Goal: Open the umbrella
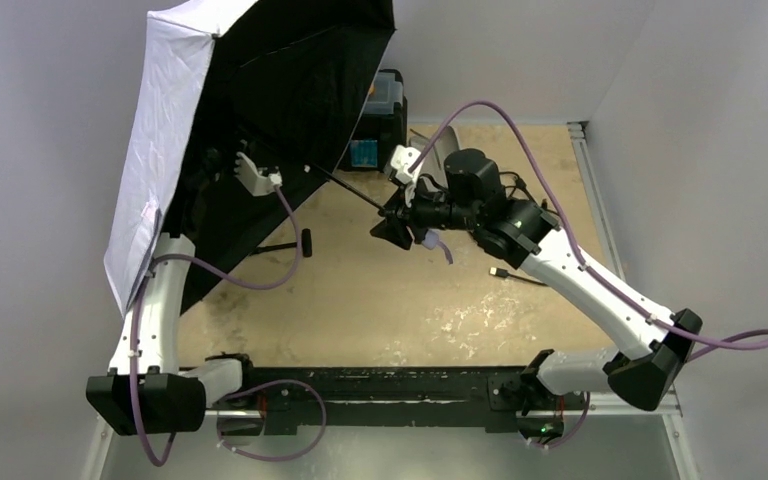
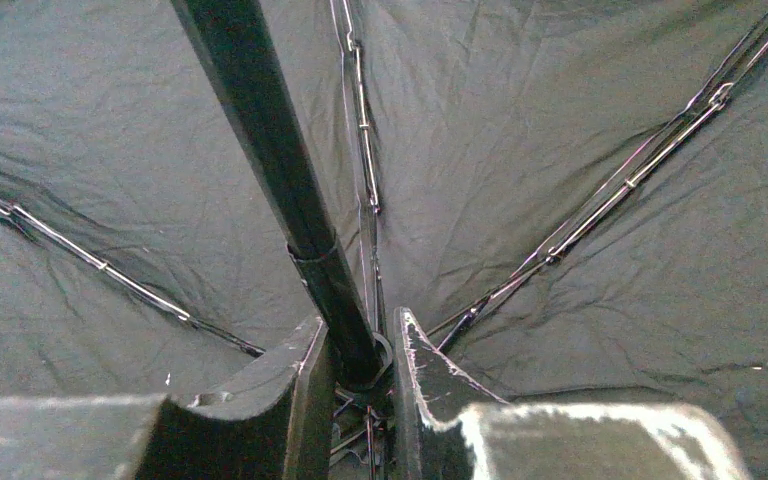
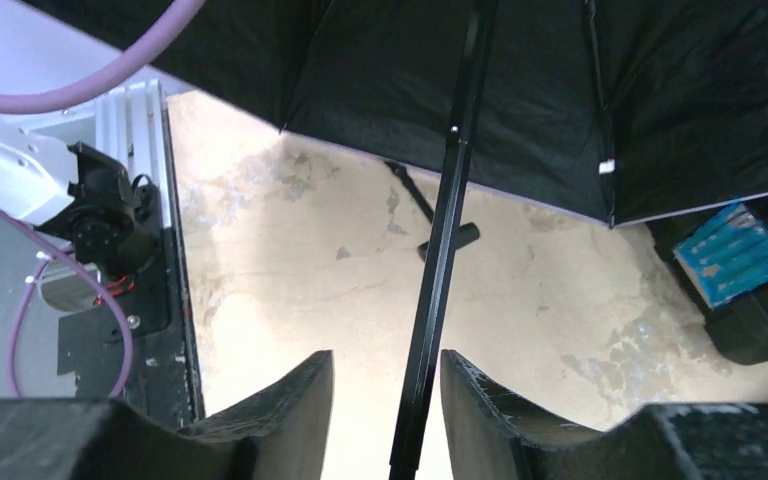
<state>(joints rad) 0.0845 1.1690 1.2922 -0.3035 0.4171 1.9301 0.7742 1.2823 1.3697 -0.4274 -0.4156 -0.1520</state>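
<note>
Umbrella point(image 1: 290, 70) over table's point(image 1: 360, 290) left edge, left claw point(image 2: 360, 345), right claw point(image 3: 387, 365) open around shaft point(image 1: 345, 190)

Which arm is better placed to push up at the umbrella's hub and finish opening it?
Left. The left gripper straddles the umbrella's shaft right where the ribs meet; the right gripper sits far down the shaft, away from the canopy.
</note>
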